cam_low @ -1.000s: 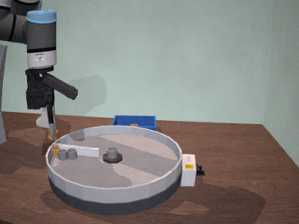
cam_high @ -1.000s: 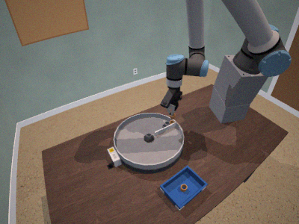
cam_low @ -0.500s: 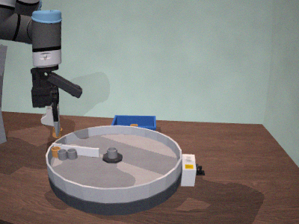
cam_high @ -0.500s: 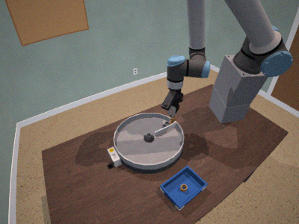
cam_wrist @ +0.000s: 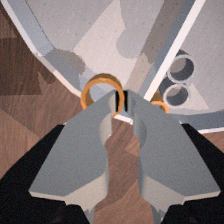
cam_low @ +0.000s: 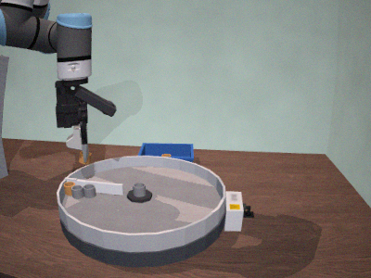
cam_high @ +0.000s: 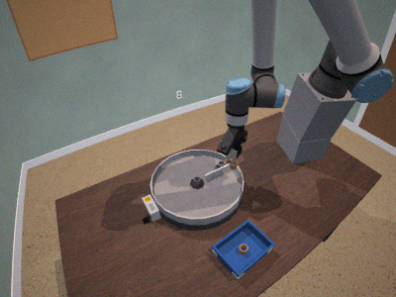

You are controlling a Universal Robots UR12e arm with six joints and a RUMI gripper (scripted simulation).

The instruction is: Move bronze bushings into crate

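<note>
Muted green walls, dark brown wooden tabletop (cam_high: 114,247) (cam_low: 287,185)
Tan speckled floor (cam_high: 37,218), white baseboard (cam_high: 99,136), orange-brown rectangular wall panel (cam_high: 69,27), small white wall outlet (cam_high: 179,94); soft shadows on wall and tabletop

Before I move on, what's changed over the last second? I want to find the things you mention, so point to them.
The gripper (cam_high: 232,157) (cam_low: 85,159) (cam_wrist: 121,92) moved right in the exterior view, carrying the held bronze bushing (cam_high: 235,165) (cam_low: 89,157) (cam_wrist: 102,78) along. Nothing was newly grasped or released. The crate (cam_high: 257,240) (cam_low: 153,150), its bushing (cam_high: 244,245) (cam_low: 166,155) and the turntable (cam_high: 197,216) (cam_low: 144,236) (cam_wrist: 50,65) look unchanged.
</note>
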